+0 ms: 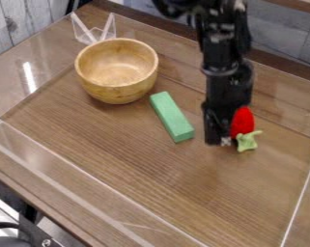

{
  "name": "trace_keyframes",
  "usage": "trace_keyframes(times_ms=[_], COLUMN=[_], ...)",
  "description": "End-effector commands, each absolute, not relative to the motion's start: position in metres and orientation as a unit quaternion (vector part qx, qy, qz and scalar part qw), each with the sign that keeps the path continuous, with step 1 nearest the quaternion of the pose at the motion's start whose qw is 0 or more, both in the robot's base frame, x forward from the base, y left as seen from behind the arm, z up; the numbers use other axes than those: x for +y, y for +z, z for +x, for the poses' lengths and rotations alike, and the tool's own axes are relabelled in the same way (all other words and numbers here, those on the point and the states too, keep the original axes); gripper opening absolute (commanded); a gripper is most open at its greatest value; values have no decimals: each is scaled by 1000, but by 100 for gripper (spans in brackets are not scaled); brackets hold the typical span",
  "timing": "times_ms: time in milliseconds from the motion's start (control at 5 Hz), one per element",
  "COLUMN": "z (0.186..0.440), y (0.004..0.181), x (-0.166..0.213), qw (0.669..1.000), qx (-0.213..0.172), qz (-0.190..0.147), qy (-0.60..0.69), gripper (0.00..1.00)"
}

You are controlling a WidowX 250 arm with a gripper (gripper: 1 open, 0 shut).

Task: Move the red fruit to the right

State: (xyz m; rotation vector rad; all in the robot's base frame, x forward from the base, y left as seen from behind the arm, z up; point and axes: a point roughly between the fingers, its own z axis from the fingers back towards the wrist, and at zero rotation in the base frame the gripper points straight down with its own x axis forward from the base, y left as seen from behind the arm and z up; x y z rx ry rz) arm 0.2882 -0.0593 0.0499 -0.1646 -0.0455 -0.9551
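Note:
The red fruit [243, 121], small and glossy with a light green leafy end [249, 144], lies on the wooden table at the right. My gripper [219, 138] points straight down just left of it, close against its side. The jaws stand shut with nothing between them. The black arm rises from the gripper toward the top of the view.
A green rectangular block [172, 116] lies just left of the gripper. A wooden bowl [116, 69] stands at the back left. Clear acrylic walls [299, 207] border the table at the front and right edges.

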Motion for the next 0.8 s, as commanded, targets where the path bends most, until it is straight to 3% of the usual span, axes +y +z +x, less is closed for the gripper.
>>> trace_keyframes(times_ms=[0,200,600], z=[303,303,297], y=[82,98,90], x=[-57,-53,-67], qw=[879,875,886], qx=[-57,-60,-72], qz=[-59,-56,-43], qy=[-469,-477,-455], gripper=[0,0,0])
